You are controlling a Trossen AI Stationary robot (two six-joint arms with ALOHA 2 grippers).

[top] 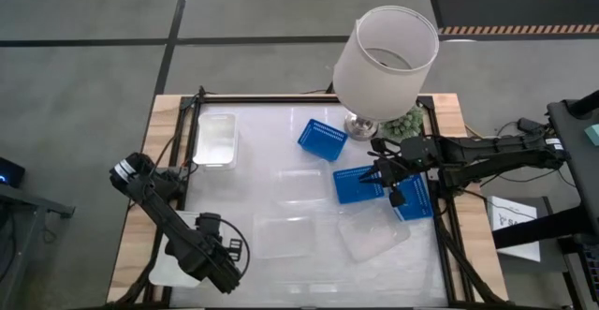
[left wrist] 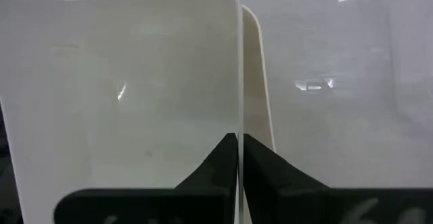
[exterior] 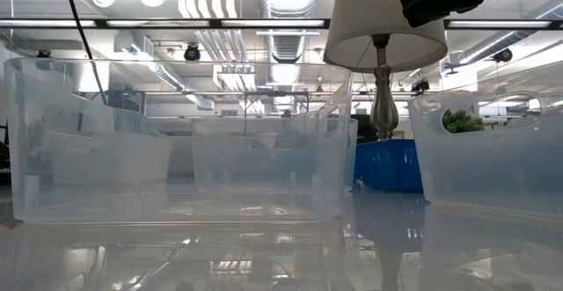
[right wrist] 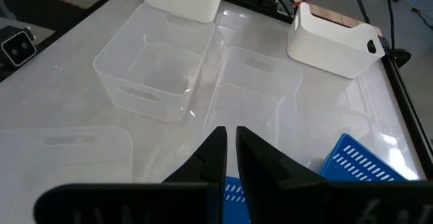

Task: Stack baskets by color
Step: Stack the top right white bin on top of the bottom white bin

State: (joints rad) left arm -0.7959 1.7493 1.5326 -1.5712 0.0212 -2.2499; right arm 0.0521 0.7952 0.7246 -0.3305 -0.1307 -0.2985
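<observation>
Baskets: three blue (top: 323,139), three white (top: 216,139), three clear (top: 284,236).

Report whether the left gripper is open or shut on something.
Shut on a white basket: in the left wrist view the left gripper pinches the basket's thin wall between its fingers.

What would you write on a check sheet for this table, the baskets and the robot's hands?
Surface: glossy white table, wooden edges.
Job's things: blue baskets, white baskets, clear baskets, spread about.
Clutter: lamp, small green plant.
Grippers: left gripper shut on a white basket; right gripper over the blue baskets.
Cables: black cables along the table's left edge.
Surroundings: grey floor.
</observation>
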